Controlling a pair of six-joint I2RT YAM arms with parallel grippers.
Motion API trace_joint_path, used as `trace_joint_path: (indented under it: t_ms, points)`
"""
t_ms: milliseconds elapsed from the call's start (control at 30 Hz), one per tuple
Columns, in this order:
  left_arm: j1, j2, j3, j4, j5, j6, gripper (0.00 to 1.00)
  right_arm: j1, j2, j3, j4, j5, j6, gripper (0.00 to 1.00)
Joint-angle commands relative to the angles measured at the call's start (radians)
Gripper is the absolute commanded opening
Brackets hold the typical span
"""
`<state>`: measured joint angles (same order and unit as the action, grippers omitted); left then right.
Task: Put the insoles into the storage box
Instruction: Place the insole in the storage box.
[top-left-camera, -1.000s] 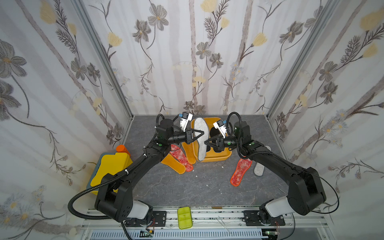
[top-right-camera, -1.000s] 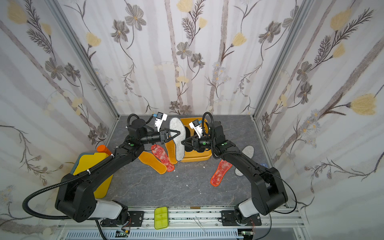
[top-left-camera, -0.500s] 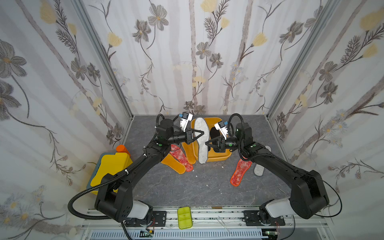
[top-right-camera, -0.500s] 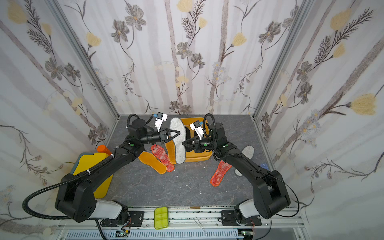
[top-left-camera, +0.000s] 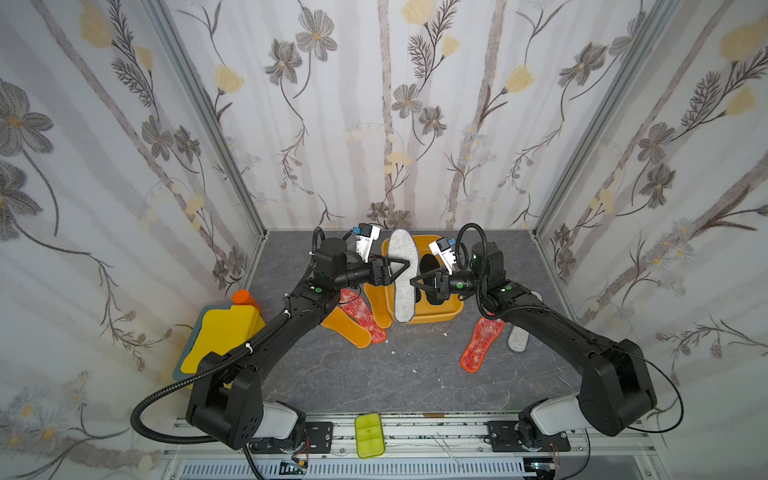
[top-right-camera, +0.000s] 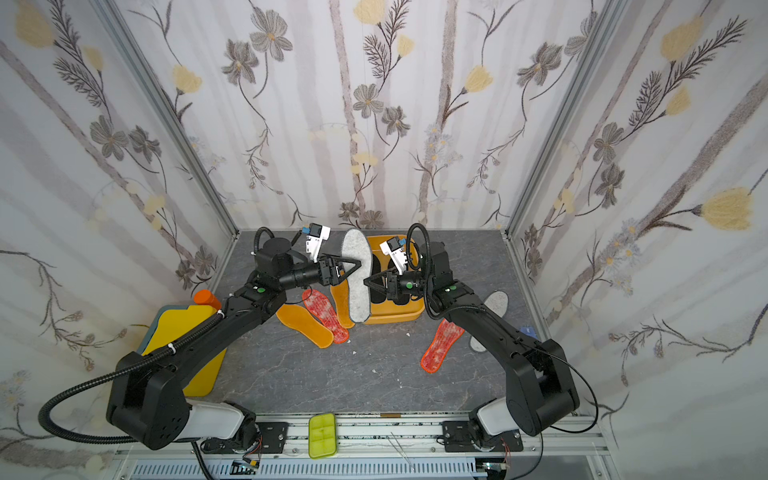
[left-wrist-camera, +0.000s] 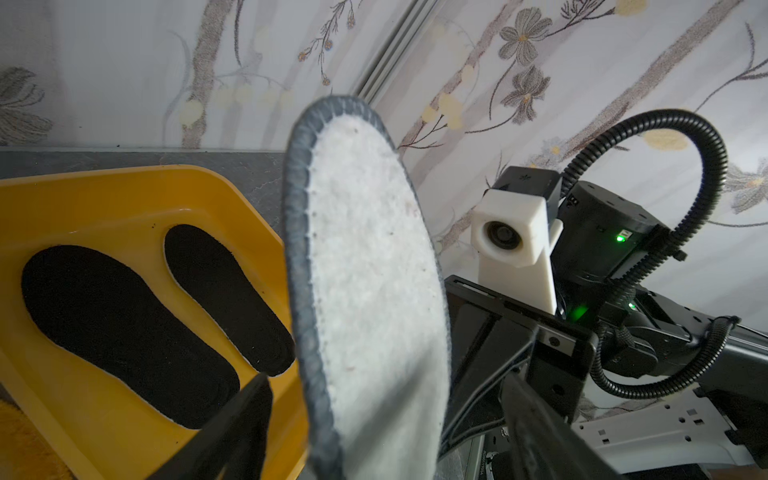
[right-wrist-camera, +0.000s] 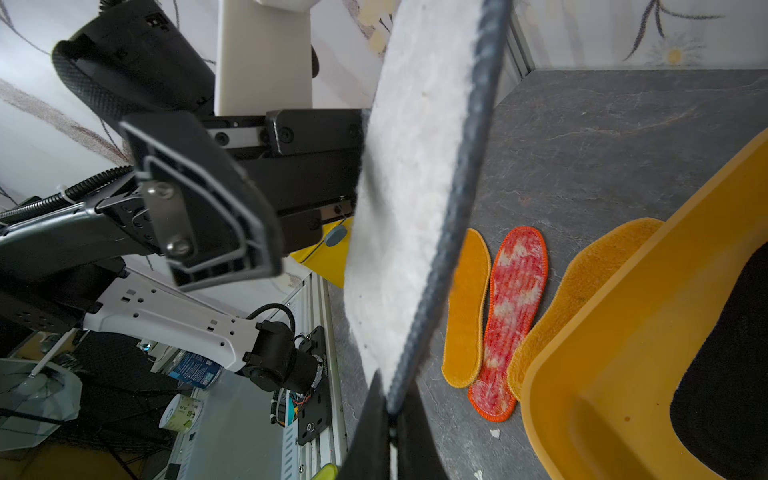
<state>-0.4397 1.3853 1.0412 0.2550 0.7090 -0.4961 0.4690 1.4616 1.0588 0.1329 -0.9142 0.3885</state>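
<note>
1. the right gripper (right-wrist-camera: 390, 409) is clamped on the dark edge of a grey-white felt insole (top-left-camera: 402, 274), holding it up over the left side of the storage box (top-left-camera: 451, 309).
2. the left gripper (left-wrist-camera: 385, 376) pinched that insole a few seconds ago; now its jaws stand wide on either side of it.
3. two black insoles (left-wrist-camera: 124, 332) lie flat in the box.
4. two orange-yellow insoles (right-wrist-camera: 465, 307) and a red-orange insole (right-wrist-camera: 513, 320) lie just left of the box.
5. a second red-orange insole (top-left-camera: 480, 343) and a second felt insole (top-left-camera: 518, 338) lie to its right, partly under the right arm.
</note>
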Motion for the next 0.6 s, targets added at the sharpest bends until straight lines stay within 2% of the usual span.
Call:
trace_joint_path:
  t_ms: [0,300,433,567]
  points:
    - [0.003,-0.029,0.009,-0.042,-0.093,0.021,1.0,0.0,0.027,0.058,-0.124,0.055,-0.071,0.0]
    - [0.007,-0.173,-0.071,-0.158,-0.412,0.007,1.0,-0.041,0.231,0.343,-0.426,0.166,-0.203,0.0]
    - [0.016,-0.23,-0.136,-0.163,-0.483,-0.04,1.0,-0.07,0.348,0.468,-0.508,0.166,-0.214,0.0]
    - [0.019,-0.257,-0.183,-0.163,-0.502,-0.057,1.0,-0.099,0.481,0.6,-0.598,0.149,-0.228,0.0]
